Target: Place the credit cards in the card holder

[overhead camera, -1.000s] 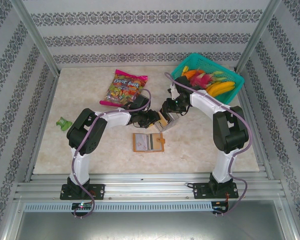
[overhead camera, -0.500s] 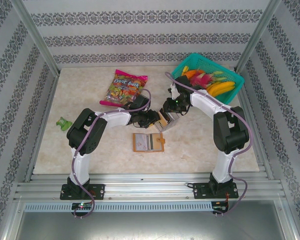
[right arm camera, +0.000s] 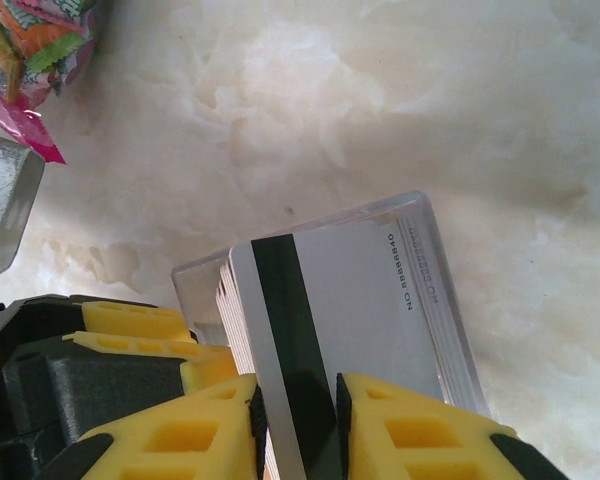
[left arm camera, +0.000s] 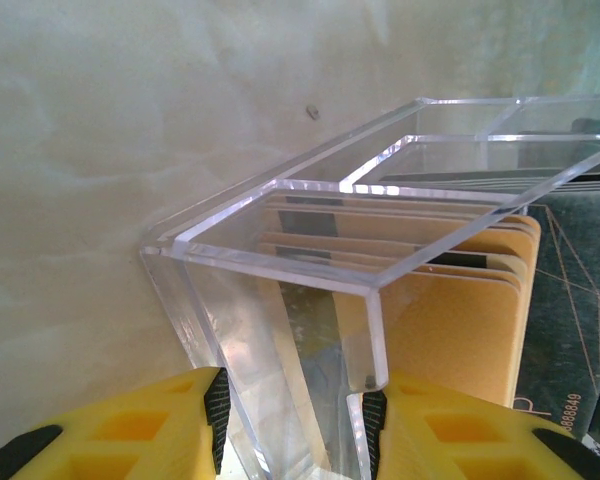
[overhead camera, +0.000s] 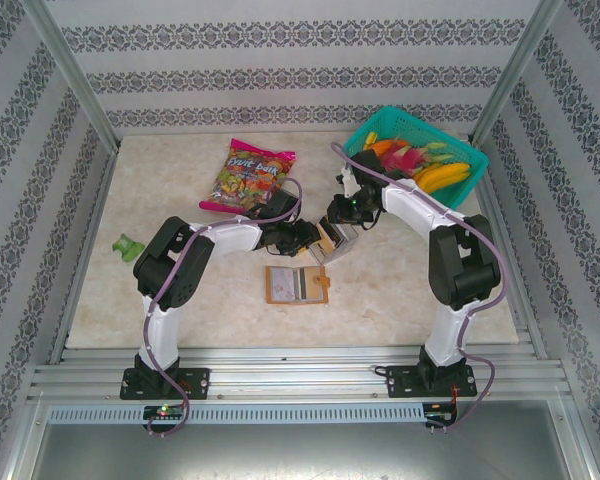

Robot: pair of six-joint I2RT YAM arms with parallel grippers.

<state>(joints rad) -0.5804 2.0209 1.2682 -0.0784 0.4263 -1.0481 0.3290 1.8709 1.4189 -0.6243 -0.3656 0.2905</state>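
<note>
The right claw (right arm camera: 298, 420) is pinching tighter than a second ago, closing above the grey card (right arm camera: 380, 300). The left claw (left arm camera: 290, 430), arm bent inward, is clamping the clear tray (left arm camera: 280, 215).

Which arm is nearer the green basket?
Right. The right arm runs along the green basket's near-left side; the left arm ends farther left, past the right arm's jaws.

The middle of the worktop (overhead camera: 400, 290) is crowded. The clear tray (left arm camera: 260, 250) is hemmed in by the left pincer (left arm camera: 290, 425) and the right pincer (right arm camera: 298, 415). The far side is blocked by the snack bag (overhead camera: 252, 175) and the fruit basket (overhead camera: 466, 186). Bare passage is seen at the near right, beside the open wallet (overhead camera: 296, 284).
</note>
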